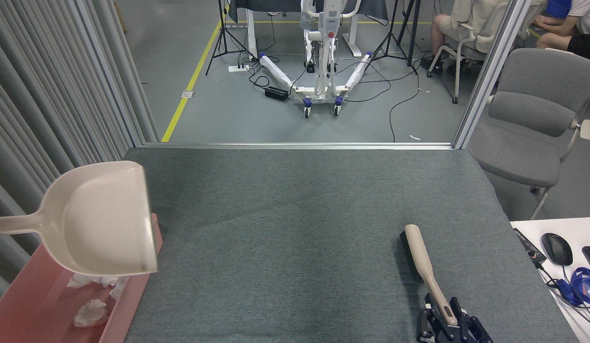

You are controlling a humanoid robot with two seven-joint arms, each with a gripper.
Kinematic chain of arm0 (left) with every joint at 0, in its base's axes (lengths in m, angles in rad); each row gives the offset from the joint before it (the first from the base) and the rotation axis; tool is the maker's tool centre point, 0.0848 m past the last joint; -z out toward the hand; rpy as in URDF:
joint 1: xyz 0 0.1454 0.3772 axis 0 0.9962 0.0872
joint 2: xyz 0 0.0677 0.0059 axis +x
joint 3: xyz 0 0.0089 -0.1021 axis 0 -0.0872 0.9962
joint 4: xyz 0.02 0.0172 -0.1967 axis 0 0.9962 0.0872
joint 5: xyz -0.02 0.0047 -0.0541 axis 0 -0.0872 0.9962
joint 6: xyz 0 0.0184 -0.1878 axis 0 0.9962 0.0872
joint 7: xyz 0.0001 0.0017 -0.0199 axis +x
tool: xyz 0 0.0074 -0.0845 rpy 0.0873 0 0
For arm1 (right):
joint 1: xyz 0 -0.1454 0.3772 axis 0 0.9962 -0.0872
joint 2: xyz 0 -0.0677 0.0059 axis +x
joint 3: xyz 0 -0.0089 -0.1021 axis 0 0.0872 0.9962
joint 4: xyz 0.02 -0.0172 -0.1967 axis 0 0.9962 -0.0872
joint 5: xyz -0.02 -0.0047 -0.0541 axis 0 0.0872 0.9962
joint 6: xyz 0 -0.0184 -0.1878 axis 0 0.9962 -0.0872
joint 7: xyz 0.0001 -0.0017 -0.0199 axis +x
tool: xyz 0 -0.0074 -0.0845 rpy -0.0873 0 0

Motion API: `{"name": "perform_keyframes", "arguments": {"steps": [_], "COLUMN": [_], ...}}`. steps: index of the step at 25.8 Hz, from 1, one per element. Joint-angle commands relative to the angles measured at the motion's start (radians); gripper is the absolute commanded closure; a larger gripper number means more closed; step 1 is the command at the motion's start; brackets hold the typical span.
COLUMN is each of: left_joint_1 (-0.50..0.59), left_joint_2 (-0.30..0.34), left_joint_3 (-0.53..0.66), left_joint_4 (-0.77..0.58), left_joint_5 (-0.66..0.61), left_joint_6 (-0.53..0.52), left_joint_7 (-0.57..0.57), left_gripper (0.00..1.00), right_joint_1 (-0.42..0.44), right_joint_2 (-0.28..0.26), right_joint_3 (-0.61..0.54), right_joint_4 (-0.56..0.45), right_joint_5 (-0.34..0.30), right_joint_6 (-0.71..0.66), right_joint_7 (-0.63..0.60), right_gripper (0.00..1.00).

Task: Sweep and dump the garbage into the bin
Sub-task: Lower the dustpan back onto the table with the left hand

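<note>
**Right claw parked on the brush, dustpan hanging empty over the bin**

The right gripper (451, 325) is down at the bottom edge, clamped around the tail end of the brush (421, 259) handle; the brush's long axis runs up and slightly left from the claw, bristle head farthest away, lying on the grey mat (299, 214). The left gripper isn't in view at all, so no idea how it's gripping; only the dustpan (102, 219) pokes in from the left, handle pointing off-frame, pan looking empty, raised over the far-right corner of the pink bin (128, 305). The garbage (91, 312) sits inside the bin, a few white wads partly hidden under the pan; I see none left on the mat, so the dump looks basically done to me. Everything that matters is far left of the right claw; the left arm is way nearer, so lowering the dustpan would be its call.
</note>
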Motion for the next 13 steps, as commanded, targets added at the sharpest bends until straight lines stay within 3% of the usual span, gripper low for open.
{"name": "perform_keyframes", "arguments": {"steps": [1, 5, 7, 13], "left_joint_1": [-0.084, -0.107, -0.136, -0.153], "left_joint_2": [-0.122, -0.268, -0.324, -0.484], "left_joint_3": [-0.205, -0.304, -0.358, -0.416], "left_joint_4": [-0.074, -0.089, -0.063, 0.002], "left_joint_5": [-0.064, -0.282, -0.361, -0.365], "left_joint_6": [0.029, 0.176, 0.202, 0.238], "left_joint_7": [0.005, 0.005, 0.000, 0.020], "left_gripper": [1.00, 1.00, 1.00, 1.00], "right_joint_1": [0.000, 0.001, 0.001, 0.012], "right_joint_2": [0.000, 0.002, 0.005, 0.008], "right_joint_3": [0.000, 0.002, 0.002, 0.005], "right_joint_4": [-0.001, -0.014, -0.018, -0.057], "right_joint_5": [0.000, 0.000, 0.000, 0.002], "right_joint_6": [0.001, 0.001, 0.002, 0.004], "right_joint_7": [-0.009, -0.021, -0.021, -0.022], "right_gripper": [0.37, 0.36, 0.32, 0.26]}}
